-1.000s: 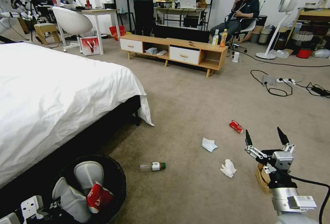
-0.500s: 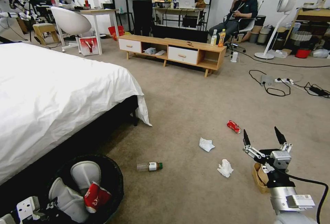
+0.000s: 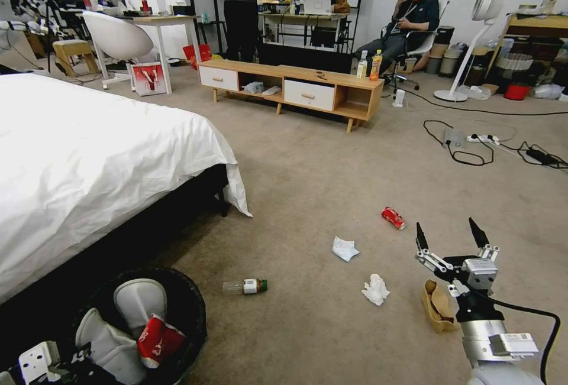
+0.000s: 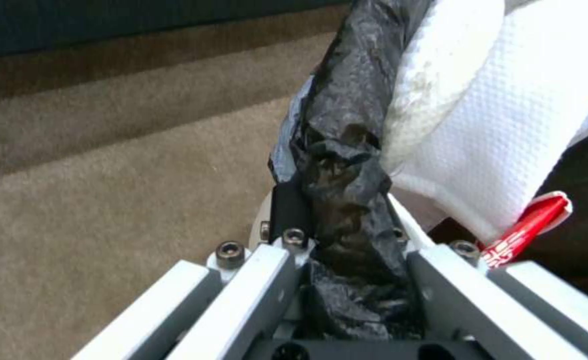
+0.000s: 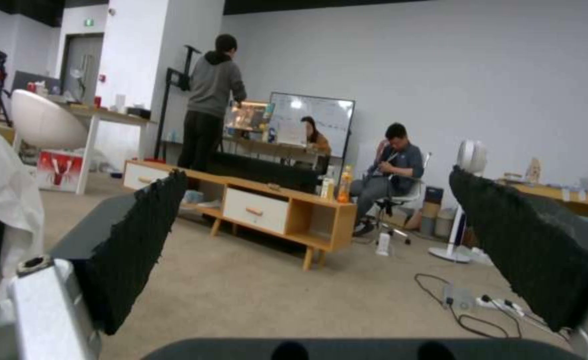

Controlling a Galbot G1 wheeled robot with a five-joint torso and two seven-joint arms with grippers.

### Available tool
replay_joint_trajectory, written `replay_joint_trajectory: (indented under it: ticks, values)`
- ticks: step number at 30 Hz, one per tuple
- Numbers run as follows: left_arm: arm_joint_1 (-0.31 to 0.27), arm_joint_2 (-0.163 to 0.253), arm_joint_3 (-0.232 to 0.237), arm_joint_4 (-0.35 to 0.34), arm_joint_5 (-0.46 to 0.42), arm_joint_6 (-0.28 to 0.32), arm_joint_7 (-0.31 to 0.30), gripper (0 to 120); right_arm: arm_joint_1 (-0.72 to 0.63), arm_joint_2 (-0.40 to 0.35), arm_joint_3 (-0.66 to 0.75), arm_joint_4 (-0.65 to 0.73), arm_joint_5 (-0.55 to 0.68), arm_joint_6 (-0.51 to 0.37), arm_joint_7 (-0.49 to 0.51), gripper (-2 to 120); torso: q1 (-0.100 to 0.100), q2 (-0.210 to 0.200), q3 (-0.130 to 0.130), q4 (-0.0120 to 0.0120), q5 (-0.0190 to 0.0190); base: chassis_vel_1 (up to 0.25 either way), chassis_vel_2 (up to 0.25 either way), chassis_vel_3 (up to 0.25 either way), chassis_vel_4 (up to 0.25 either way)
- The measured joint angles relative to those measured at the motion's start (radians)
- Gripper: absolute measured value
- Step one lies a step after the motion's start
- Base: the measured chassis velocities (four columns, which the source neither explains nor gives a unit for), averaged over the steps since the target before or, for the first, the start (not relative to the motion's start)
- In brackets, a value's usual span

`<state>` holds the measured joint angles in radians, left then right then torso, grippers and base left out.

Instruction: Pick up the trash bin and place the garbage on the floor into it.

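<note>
change since earlier: whole head view has slid left, so the camera moved; litter holds the same layout on the floor; paper bag now shows clear of the right arm, at its 9 o'clock.
left end effector point(image 4: 337, 235): at 7 o'clock of head view, clamped on the trash bin's black-bagged rim; bag bunched between its fingers in left wrist view.
trash bin point(image 3: 192, 308): 7 o'clock corner, beside the bed point(image 3: 89, 160) base; holds white tissue wads and a red-and-white cup point(image 3: 155, 340).
right end effector point(image 3: 448, 238): 4 o'clock, raised over the floor, fingers spread wide, holding nothing; pads point toward the far room.
floor point(image 3: 319, 166): beige carpet.
garbage on floor: green-capped bottle point(image 3: 245, 285) lying at 6 o'clock; tissue point(image 3: 344, 248) and second tissue point(image 3: 376, 289) near centre-right; crushed red can point(image 3: 393, 217) at 3 o'clock of centre; brown paper bag point(image 3: 436, 307) just beside the right arm.
background: low wooden cabinet point(image 3: 290, 86) at 12 o'clock, cables at 2 o'clock.
</note>
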<state>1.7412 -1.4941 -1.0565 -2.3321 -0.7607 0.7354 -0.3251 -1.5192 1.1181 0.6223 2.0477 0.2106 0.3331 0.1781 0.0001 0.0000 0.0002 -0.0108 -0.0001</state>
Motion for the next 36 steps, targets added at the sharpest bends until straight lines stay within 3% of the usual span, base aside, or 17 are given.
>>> replay_joint_trajectory:
  ticks: [36]
  values:
    - [0.004,0.001,-0.015,0.002,-0.014,0.0,-0.008,3,0.008,0.002,-0.008,-0.012,-0.004,0.008,-0.013,100,0.0,0.0,0.0,-0.0002,0.0007,-0.145,-0.136,0.138,0.138]
